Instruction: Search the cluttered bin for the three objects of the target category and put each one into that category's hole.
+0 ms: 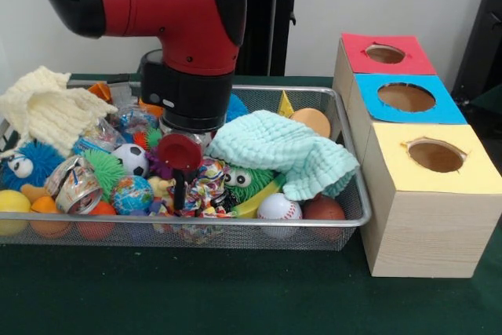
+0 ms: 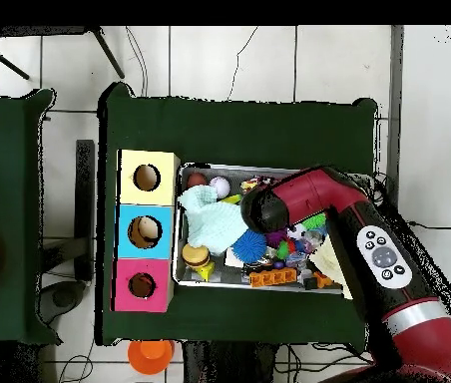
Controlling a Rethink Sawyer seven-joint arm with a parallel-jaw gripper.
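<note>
The silver wire-mesh bin (image 1: 235,223) is full of toys and stands left of the boxes; it also shows in the overhead view (image 2: 215,284). A small tan and orange-brown toy (image 1: 314,121) lies in the bin's far right corner, next to the mint cloth; in the overhead view (image 2: 198,257) it lies near the boxes. Other plush toys can be told apart in the clutter. The round hole (image 1: 385,53) in the red-topped box (image 2: 142,285) is empty. My gripper (image 1: 180,194) reaches down into the middle of the bin among small toys. The arm hides it from above.
A mint cloth (image 1: 290,154) covers the bin's right part; a cream knitted cloth (image 1: 47,107) hangs over the far left. Puffer balls (image 1: 106,169), a soccer ball (image 1: 132,158) and a baseball (image 1: 279,208) lie around the gripper. The blue-topped (image 1: 406,97) and yellow-topped (image 1: 435,154) boxes stand nearer.
</note>
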